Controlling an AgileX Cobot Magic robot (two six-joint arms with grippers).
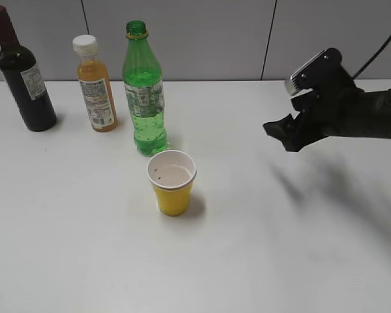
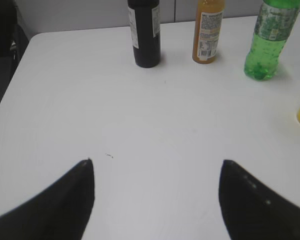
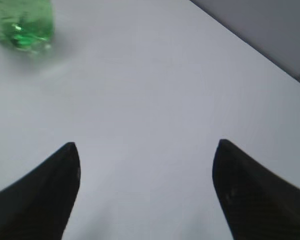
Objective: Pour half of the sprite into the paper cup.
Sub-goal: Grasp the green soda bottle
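Currently sprite (image 1: 144, 91) stands upright, capped, upper-left-center of the exterior frame, paper cup (image 1: 172, 182) just in front near center, apart from it. Right gripper (image 1: 285, 135) hangs above the table (image 1: 280, 261) at right, fingers spread, empty. Left gripper (image 2: 156, 192) also spread wide, holding nothing, seen only in its wrist view.

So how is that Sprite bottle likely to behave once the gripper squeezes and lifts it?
The Sprite bottle is tall on a narrow base, so a sideways nudge could probably tip it. Its thin, clear green plastic looks likely to flex under a squeeze. It appears capped, with liquid visible inside, so it could slosh if tilted early.
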